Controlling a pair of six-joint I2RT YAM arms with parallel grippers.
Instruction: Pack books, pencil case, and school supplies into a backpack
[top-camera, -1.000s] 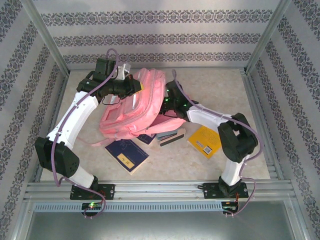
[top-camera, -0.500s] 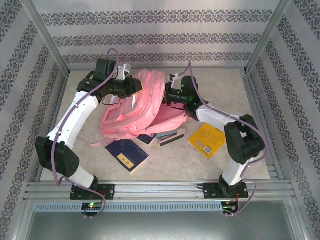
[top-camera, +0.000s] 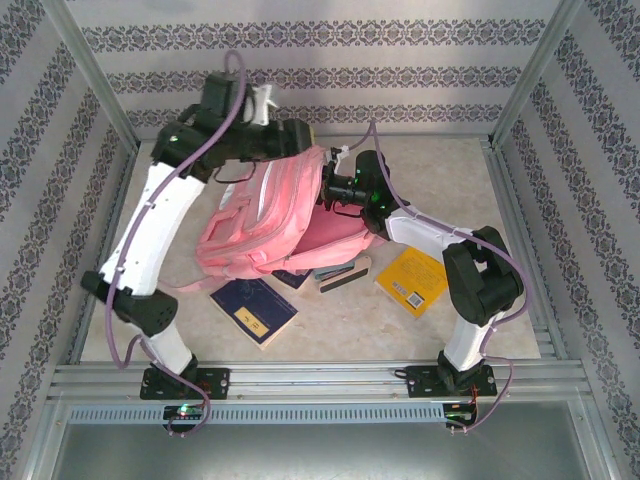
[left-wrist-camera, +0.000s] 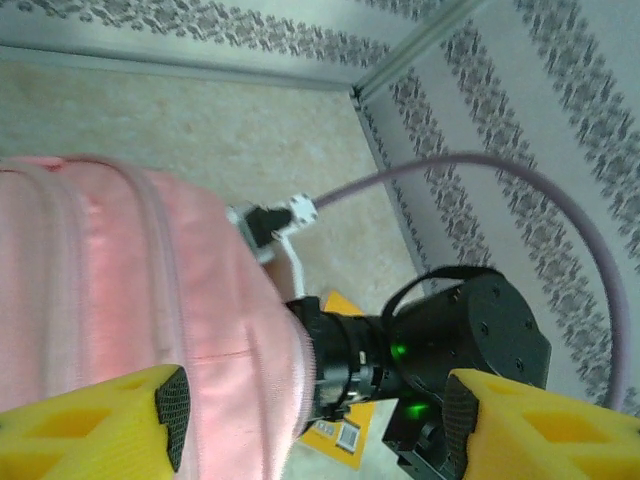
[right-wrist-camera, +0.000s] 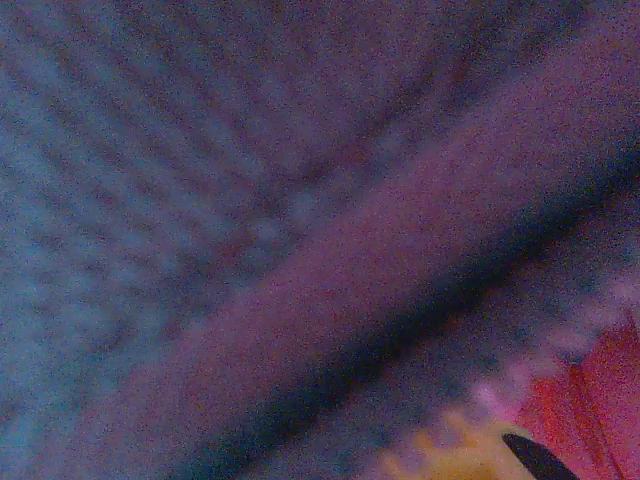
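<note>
A pink backpack (top-camera: 265, 215) lies in the middle of the pale surface (top-camera: 430, 175), with its long axis running from the near left to the far right. It is the biggest thing there: soft fabric with front pockets, pale strips and seams running along its length. Its far end is flanked by both arms. The left end effector (left-wrist-camera: 312, 415) is held above that far end and is released. In the left wrist view, its yellow fingers (left-wrist-camera: 100, 430) are seen standing wide apart, with the backpack's edge below and between them but not pinched. The right end effector (top-camera: 328, 186) is pressed into the backpack's right side, its tips buried in the fabric. Only dark, blurred cloth is given by its own camera, so whether it is clenched on anything cannot be told. The opening of the backpack is judged to lie along its right side, facing the right arm. The books lie on the surface to the near side of the backpack. A yellow-orange book (top-camera: 412, 280) with a barcode lies nearer the right arm, and a dark navy book (top-camera: 255, 312) nearer the left. A few more flat items are tucked against the backpack's near edge, between these two.
</note>
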